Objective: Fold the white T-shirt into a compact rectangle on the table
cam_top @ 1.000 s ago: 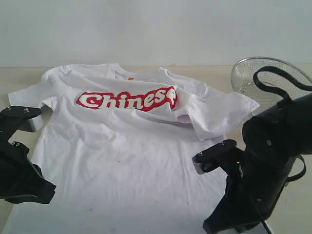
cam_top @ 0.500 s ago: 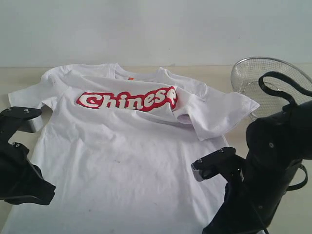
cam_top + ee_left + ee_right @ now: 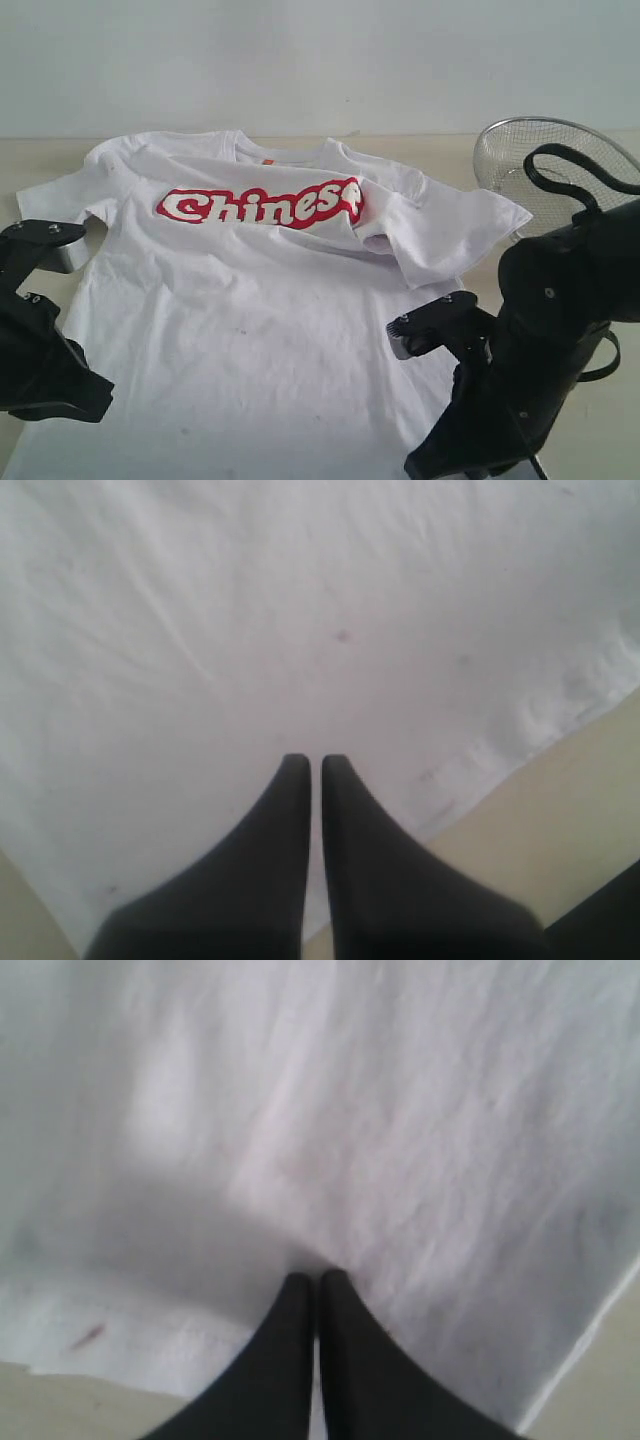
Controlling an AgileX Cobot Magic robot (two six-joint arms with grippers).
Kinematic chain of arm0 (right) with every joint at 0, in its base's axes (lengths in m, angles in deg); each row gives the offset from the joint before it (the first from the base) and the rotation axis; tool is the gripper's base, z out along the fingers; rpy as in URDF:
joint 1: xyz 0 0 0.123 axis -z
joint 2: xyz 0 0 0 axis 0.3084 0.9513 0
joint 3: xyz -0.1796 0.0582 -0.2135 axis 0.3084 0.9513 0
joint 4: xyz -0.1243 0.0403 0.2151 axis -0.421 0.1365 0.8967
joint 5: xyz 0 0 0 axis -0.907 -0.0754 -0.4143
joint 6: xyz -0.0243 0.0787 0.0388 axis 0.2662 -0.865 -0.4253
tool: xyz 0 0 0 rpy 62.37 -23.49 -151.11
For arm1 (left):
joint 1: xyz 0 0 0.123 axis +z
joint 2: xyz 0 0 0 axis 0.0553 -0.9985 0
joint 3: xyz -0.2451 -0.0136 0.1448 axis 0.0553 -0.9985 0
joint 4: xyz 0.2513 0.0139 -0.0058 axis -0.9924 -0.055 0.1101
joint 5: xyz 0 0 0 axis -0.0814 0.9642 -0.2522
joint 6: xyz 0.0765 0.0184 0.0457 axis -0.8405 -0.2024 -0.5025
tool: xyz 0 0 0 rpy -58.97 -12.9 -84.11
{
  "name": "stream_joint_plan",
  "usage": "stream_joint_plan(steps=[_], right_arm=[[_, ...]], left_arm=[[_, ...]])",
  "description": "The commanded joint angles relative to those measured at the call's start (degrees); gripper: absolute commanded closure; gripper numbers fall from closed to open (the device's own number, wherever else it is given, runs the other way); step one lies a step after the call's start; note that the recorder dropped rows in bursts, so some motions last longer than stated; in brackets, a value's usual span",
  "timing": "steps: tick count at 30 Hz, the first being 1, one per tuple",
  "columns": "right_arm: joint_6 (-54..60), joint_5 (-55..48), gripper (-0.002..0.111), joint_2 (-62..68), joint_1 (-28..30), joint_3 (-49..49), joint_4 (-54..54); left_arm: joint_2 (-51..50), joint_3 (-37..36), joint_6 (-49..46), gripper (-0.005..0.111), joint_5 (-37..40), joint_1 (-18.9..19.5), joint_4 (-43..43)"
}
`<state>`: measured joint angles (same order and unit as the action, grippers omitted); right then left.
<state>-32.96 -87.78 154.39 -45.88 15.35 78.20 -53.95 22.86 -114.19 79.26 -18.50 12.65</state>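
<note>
Over the last 1 second the right arm (image 3: pixel 560 300) dipped and rose again, ending slightly farther in over the T-shirt (image 3: pixel 250 320). The left arm barely shifted, and the cloth lies as it did.

The left fingers (image 3: pixel 290 810) are pressed together, their tips over plain cloth with the hem just beside them and bare table (image 3: pixel 570 810) beyond it. The right fingers (image 3: pixel 295 1310) are together too, tips at a soft ridge just inside the hem. Whether any cloth is nipped there I cannot tell.

The T-shirt lies chest-up on the table, spreading away from both pairs, with the red lettering (image 3: pixel 260 205) well beyond the tips. On the right fingers' side a sleeve (image 3: pixel 450 235) is flopped inward over the chest. A wire basket (image 3: pixel 510 160) stands farther out, near that sleeve.

Likely risks:
- Pushing forward with the fingers together would plough the cloth into wrinkles rather than grip it.
- Pinching only 1 of the 2 layers would let them drift apart.
- Uneven lifts would skew the fold.
- The flopped sleeve could get trapped as a lump.
- A wide swing might knock the basket.
</note>
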Motion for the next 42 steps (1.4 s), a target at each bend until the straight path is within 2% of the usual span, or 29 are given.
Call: stream_joint_plan(steps=[1, 11, 17, 23, 28, 32, 37, 40, 41, 42], right_arm=[[-0.1, -5.5, 0.108, 1.8, -0.1, 1.8, -0.4], [1.2, -14.3, 0.108, 1.8, -0.1, 1.8, -0.4], [2.8, -16.1, 0.108, 1.8, -0.1, 1.8, 0.3], [18.0, -16.0, 0.108, 1.5, -0.1, 1.8, 15.0], [17.7, -15.6, 0.108, -3.1, -0.1, 1.4, 14.3], [8.4, -16.7, 0.108, -9.1, -0.1, -0.8, 5.3], [-12.9, -16.5, 0.108, -14.9, 0.1, -4.8, -16.3], [-18.4, -15.5, 0.096, -15.9, 3.2, -8.2, -22.2], [-18.3, -15.5, 0.089, -15.9, 5.5, -9.6, -22.1], [-17.5, -15.3, 0.077, -15.7, 7.9, -10.9, -21.9]], left_arm=[[-0.1, 0.1, -0.4, 0.102, 0.4, -0.1, 0.3], [-0.1, 0.1, -0.4, 0.102, 0.4, -0.1, 0.3], [-0.1, 0.1, -0.4, 0.102, 0.4, -0.1, 0.3], [-0.1, 0.1, -0.4, 0.102, 0.5, -0.1, 0.2], [-0.1, 0.1, -0.4, 0.102, 0.6, -0.1, 0.1], [-0.1, 0.1, -0.4, 0.102, 0.6, -0.1, 0.1], [-0.1, 0.1, -0.4, 0.102, 0.6, -0.1, 0.1], [-0.1, 0.1, -0.4, 0.102, 0.6, -0.1, 0.1], [-0.1, 0.1, -0.4, 0.102, 0.6, -0.1, 0.1], [-0.1, 0.1, -0.4, 0.102, 0.6, -0.1, 0.1]])
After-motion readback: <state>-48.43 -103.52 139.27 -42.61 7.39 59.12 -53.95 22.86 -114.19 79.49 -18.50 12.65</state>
